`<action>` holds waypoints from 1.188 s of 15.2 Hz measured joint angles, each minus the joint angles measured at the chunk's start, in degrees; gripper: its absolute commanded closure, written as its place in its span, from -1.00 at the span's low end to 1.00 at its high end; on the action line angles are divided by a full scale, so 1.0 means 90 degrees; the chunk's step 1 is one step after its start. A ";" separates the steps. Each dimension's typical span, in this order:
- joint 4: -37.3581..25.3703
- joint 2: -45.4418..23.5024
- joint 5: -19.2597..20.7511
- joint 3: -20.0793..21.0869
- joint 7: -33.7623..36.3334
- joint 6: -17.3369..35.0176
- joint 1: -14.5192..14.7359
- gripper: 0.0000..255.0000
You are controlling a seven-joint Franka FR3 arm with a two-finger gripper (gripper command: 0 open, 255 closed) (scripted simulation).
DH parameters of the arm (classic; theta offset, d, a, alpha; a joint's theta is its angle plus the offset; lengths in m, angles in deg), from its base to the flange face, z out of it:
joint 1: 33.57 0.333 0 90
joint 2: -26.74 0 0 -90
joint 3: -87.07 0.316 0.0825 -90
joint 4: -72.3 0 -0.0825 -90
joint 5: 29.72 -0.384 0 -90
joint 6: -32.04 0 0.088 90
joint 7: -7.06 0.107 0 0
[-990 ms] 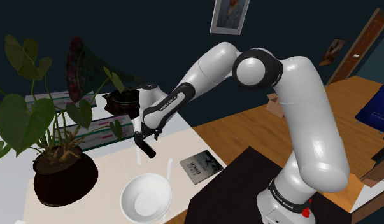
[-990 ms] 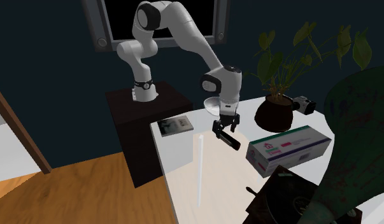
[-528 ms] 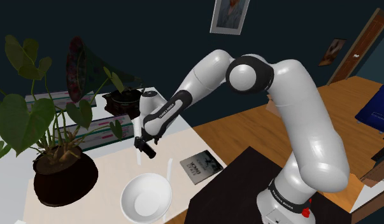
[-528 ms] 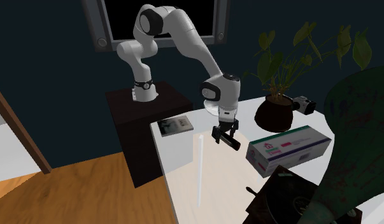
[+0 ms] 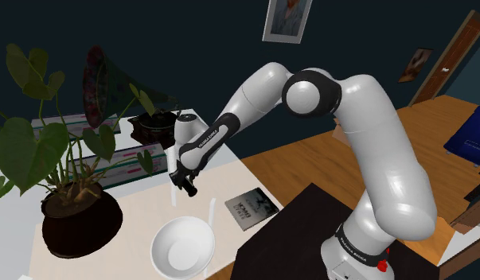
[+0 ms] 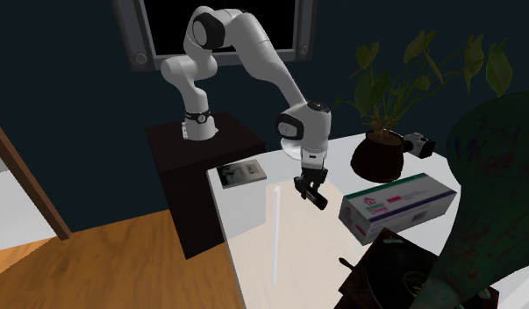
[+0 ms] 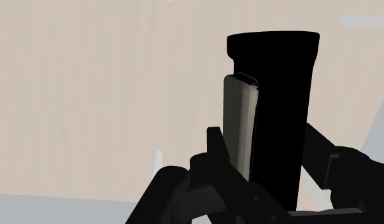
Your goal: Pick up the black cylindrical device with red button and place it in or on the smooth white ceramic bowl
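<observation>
Wrist view: pincer (image 7: 267, 167) clamped on the black cylindrical device (image 7: 283, 95) near one end, still resting on the worktop (image 5: 138, 208), apart from the white bowl (image 5: 170, 239). Judged rigid, light, smooth-sided, hence slip-prone; a mid-barrel grip looks safer.

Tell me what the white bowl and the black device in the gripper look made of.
The bowl: smooth glossy white with soft highlights, likely glazed ceramic. The device: matte black body without shine, perhaps plastic; the grey strip along its side has a sheen, possibly metal, uncertain.
</observation>
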 measured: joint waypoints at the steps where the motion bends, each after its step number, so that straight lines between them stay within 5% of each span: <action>1: -0.0001 0.0006 0.0000 0.0000 0.0000 -0.0003 0.0000 1.00; 18: 0.0230 0.0647 -0.0095 0.0107 -0.0058 -0.0419 -0.0084 1.00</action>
